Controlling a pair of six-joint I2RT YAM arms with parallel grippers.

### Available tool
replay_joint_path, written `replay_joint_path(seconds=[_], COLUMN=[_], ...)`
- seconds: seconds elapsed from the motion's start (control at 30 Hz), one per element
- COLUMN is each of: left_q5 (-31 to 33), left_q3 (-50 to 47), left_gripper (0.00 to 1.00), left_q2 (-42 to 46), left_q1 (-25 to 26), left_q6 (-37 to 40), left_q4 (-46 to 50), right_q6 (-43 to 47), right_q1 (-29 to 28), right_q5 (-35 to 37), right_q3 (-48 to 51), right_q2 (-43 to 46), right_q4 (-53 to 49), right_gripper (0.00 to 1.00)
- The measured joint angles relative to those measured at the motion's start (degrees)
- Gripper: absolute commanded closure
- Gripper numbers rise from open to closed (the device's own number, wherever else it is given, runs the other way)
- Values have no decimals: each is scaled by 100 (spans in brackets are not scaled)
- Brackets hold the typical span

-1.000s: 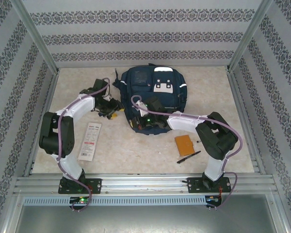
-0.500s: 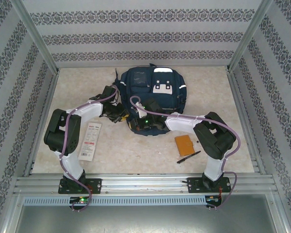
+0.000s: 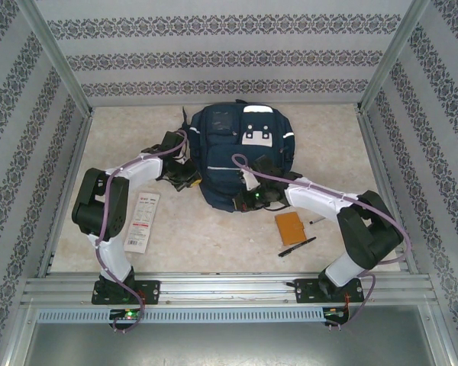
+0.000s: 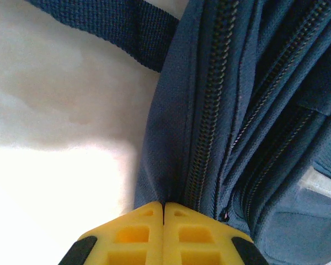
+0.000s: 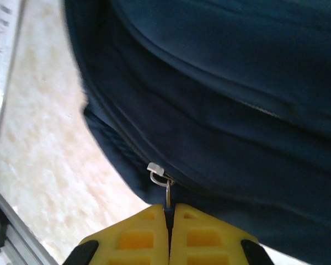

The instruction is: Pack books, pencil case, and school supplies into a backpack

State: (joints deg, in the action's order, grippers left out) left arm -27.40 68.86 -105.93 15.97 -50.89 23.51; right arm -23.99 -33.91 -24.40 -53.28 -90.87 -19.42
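Navy backpack [image 3: 223,156]: left gripper [image 4: 164,206] pinches fabric, right gripper [image 5: 169,207] clamps zipper pull [image 5: 157,172]; packet [image 3: 141,221] print illegible.

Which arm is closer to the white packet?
Left. The left arm grips the backpack on its left side, beyond the white packet; the right arm pinches a zipper pull at its near edge, farther off.

The backpack [image 3: 221,152] is showing navy with a white patch, the packet [image 3: 141,221] white with red print, the pen [image 3: 296,247] black.

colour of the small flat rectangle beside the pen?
Orange. The small rectangle shows best in the top external view.
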Motion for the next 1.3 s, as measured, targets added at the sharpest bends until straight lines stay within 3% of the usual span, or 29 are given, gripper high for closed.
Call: replay_joint_path(seconds=[0.27, 0.37, 0.47, 0.6, 0.8, 1.13, 1.3], left_q5=[-229, -203, -297, -372, -229, 404, 682], left_q3=[323, 815, 1298, 949, 50, -688, -1128], left_gripper=[100, 62, 54, 48, 45, 43, 45], left_q2=[-103, -197, -164, 389, 885, 887, 1412], left_q1=[-330, -651, -839, -459, 326, 660, 717], left_q6=[463, 719, 844, 691, 256, -326, -533], left_q4=[490, 776, 1047, 1001, 927, 291, 236], right_q6=[459, 654, 765, 737, 433, 131, 131], right_q1=[177, 125, -68, -424, -612, -723, -741], right_q5=[319, 289, -22, -481, -1021, -1019, -953], right_q3=[-142, -282, -439, -710, -785, -706, -632], right_q2=[-11, -83, -234, -461, -728, -916, -916], right_q4=[-651, -839, -800, -407, 409, 883, 970], right_gripper=[100, 100, 100, 100, 100, 100, 100])
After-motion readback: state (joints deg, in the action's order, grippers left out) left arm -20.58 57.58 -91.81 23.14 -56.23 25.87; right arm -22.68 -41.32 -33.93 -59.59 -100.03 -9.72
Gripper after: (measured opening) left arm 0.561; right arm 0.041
